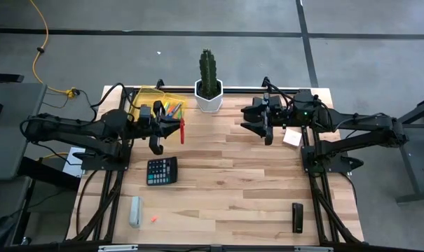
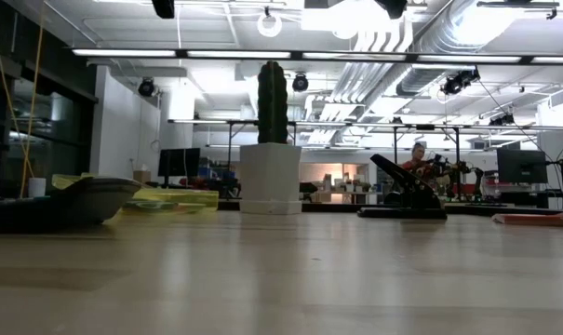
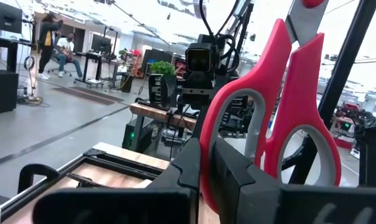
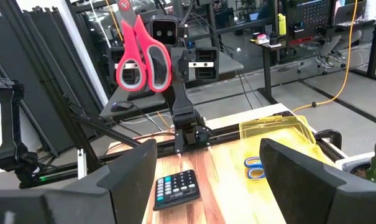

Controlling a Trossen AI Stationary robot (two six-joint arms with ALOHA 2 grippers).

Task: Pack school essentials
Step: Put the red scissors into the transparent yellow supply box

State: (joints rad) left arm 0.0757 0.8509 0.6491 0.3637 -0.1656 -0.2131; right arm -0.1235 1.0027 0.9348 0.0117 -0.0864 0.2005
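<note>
My left gripper [image 1: 171, 128] is raised over the table's far left, shut on the red-handled scissors [image 4: 143, 59]. Seen from above, the scissors are a thin red line [image 1: 182, 131]. Behind it a yellow tray [image 1: 155, 101] holds pens and blue-handled scissors [image 4: 255, 168]. My right gripper [image 1: 257, 124] hovers open at the far right, facing the left arm with nothing between its fingers. A small white block [image 1: 291, 138] lies on the table beside the right arm. My left gripper pinches one handle loop of the scissors, at its lower rim [image 3: 207, 155], between its two fingers. The fingers come in about level, pointing toward the table's right. The scissors stand upright above the fingers, blades up, lifted clear of the table.
A cactus in a white pot [image 1: 209, 87] stands at the far edge between the arms. A black calculator [image 1: 161, 170] lies left of centre. A pale grey bar [image 1: 135, 211] and a small red piece [image 1: 154, 219] lie near the front left. A black object [image 1: 297, 217] lies front right.
</note>
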